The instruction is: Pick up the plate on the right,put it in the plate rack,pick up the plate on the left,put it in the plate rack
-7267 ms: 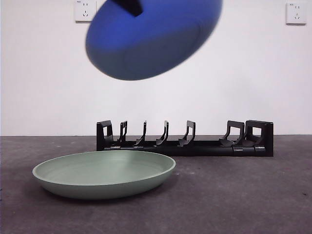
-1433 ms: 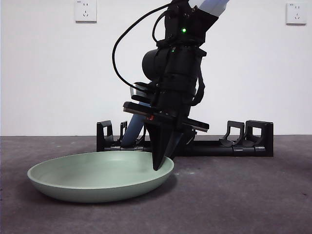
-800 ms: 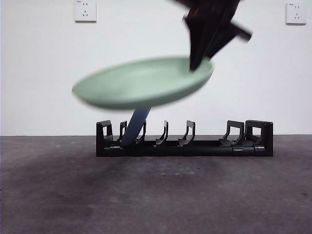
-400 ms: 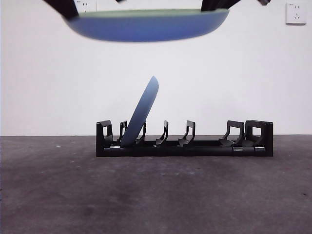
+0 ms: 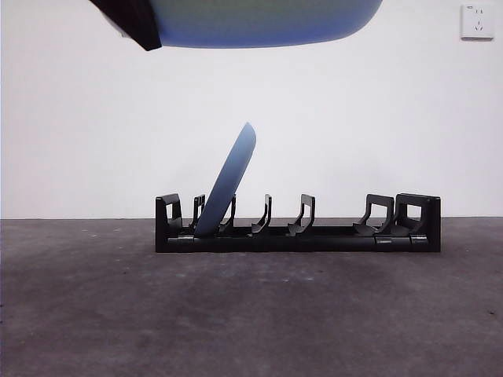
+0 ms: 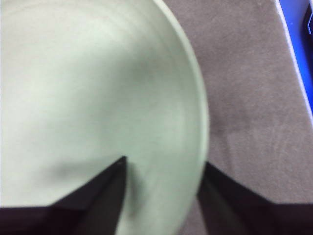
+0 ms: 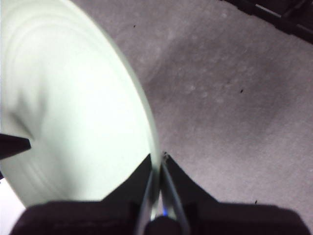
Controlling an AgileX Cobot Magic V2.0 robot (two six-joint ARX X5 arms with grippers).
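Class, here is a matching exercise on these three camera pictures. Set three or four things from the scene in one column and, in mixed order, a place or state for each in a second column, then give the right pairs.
Things
1. blue plate
2. green plate
3. plate rack
4. wall socket

Places or states
A. on the white wall, high at one side
B. held high above the table, its rim between the jaws of the left gripper and of the right gripper
C. standing tilted between prongs
D. lying long and low on the dark table

Pairs: 1-C, 2-B, 3-D, 4-A
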